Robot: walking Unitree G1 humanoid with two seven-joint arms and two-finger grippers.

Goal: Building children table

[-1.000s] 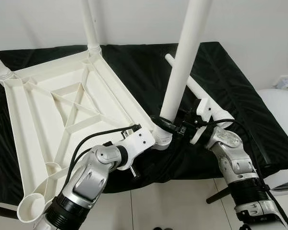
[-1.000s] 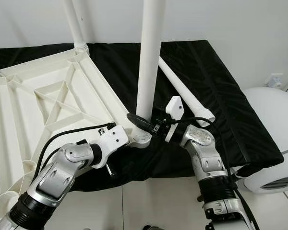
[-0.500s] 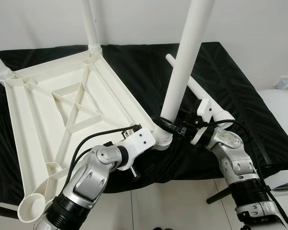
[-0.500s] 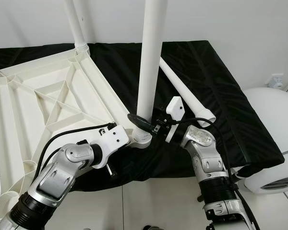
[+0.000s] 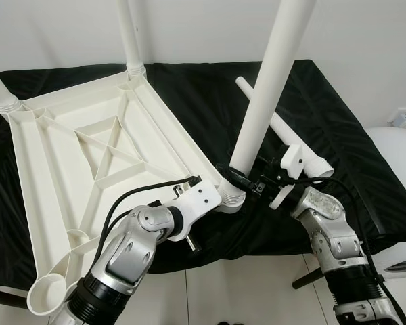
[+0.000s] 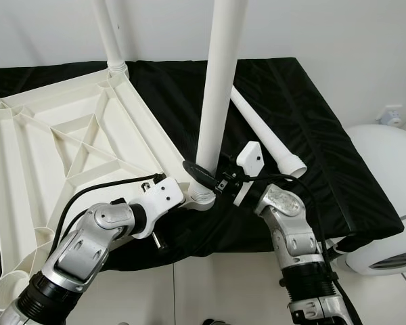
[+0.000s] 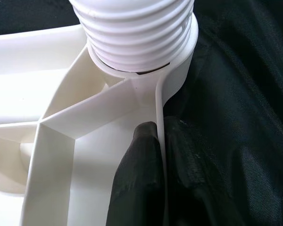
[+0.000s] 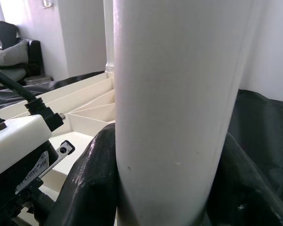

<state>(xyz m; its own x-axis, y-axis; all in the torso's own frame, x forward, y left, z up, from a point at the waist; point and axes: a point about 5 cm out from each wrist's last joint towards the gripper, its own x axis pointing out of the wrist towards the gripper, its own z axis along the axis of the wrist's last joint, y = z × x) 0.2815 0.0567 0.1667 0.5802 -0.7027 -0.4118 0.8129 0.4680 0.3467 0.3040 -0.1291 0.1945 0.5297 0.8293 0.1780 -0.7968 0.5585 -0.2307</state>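
A white plastic tabletop [image 5: 88, 149] lies upside down on a black cloth. One white leg [image 5: 267, 101] stands in the tabletop's near right corner socket [image 5: 230, 196], leaning to the right at its top. My right gripper [image 5: 240, 179] is shut around the base of this leg, and its black fingers [image 8: 92, 169] wrap the tube on both sides. My left gripper [image 7: 160, 129] is shut on the tabletop's thin rim just beside that socket, one finger on each side of the wall. The leg's ribbed thread [image 7: 137, 33] sits at the socket mouth.
Two more legs [image 5: 128, 34] [image 5: 0, 91] stand in the far corners. The near left corner socket [image 5: 46, 292] holds nothing. A loose leg [image 5: 284, 128] lies on the cloth [image 5: 338, 115] behind my right wrist. A white rounded object [image 5: 399, 156] stands at right.
The held leg has tipped further to the right at its top. My right wrist has stayed at about the same height. The left gripper keeps its grip on the rim.
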